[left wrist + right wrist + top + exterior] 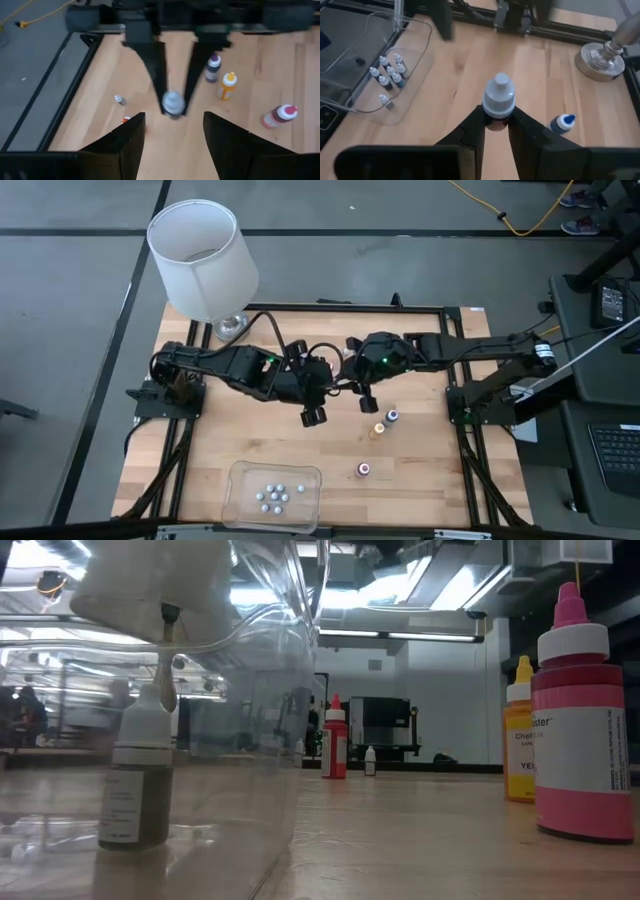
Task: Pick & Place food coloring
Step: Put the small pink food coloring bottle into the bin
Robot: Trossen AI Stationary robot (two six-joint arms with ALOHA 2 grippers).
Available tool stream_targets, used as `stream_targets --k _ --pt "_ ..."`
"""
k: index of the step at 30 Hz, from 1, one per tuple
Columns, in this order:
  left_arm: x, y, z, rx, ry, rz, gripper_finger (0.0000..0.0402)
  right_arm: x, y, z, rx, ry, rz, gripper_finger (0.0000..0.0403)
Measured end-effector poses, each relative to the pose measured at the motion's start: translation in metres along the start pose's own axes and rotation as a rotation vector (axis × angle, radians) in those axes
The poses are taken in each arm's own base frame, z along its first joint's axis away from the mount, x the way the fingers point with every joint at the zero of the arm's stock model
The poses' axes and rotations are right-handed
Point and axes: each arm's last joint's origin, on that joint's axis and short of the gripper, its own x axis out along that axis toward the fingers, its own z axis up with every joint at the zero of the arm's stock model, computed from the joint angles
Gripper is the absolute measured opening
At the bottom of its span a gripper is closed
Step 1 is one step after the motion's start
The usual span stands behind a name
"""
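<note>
From above, both arms reach into the middle of the wooden table, the left gripper and the right gripper close together, just short of three loose bottles standing on the boards: a dark-capped one, an orange one and a pink one nearer the front. At the front edge sits a clear tray already holding a cluster of small bottles, so that looks like the drop-off spot. A white lamp stands at the back corner, out of the way. Down at table level, the pink bottle looms large on the right with the yellow-orange one behind it, and a small bottle shows through the tray's clear wall. The left wrist camera shows its own fingers spread apart and empty, while facing it the other arm's fingers pinch a white-capped bottle. This reads as a handover about to be made, the left arm ready to take the bottle. The right wrist camera confirms it: fingers narrow, clamped just under the white cap, bottle upright, a blue-tipped bottle standing nearby, tray ahead.
</note>
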Motion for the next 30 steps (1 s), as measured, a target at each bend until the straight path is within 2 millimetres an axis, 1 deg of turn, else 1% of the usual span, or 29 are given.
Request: stream_targets --k 6,9,15,22,26,30 --pt "0.000 -0.001 0.000 0.010 0.004 -0.020 0.0196 0.001 0.002 0.009 -0.010 -0.019 -0.012 0.0078" --pt "0.003 -0.002 -0.001 0.021 0.004 -0.012 0.0196 0.000 0.002 0.012 -0.029 -0.034 -0.020 0.0078" --pt "0.005 -0.001 0.003 0.020 -0.030 -0.001 0.0196 0.000 0.004 0.012 -0.030 -0.036 -0.030 0.0078" --pt "0.011 0.006 0.006 0.000 -0.026 0.000 0.0195 0.000 0.004 0.013 -0.030 -0.038 -0.030 0.0078" --pt "0.013 0.010 0.007 -0.010 -0.012 -0.025 0.0183 0.000 0.004 0.013 -0.030 -0.038 -0.030 0.0078" --pt "0.015 0.012 0.008 -0.018 -0.008 -0.027 0.0158 0.000 0.004 0.012 -0.032 -0.038 -0.030 0.0078"
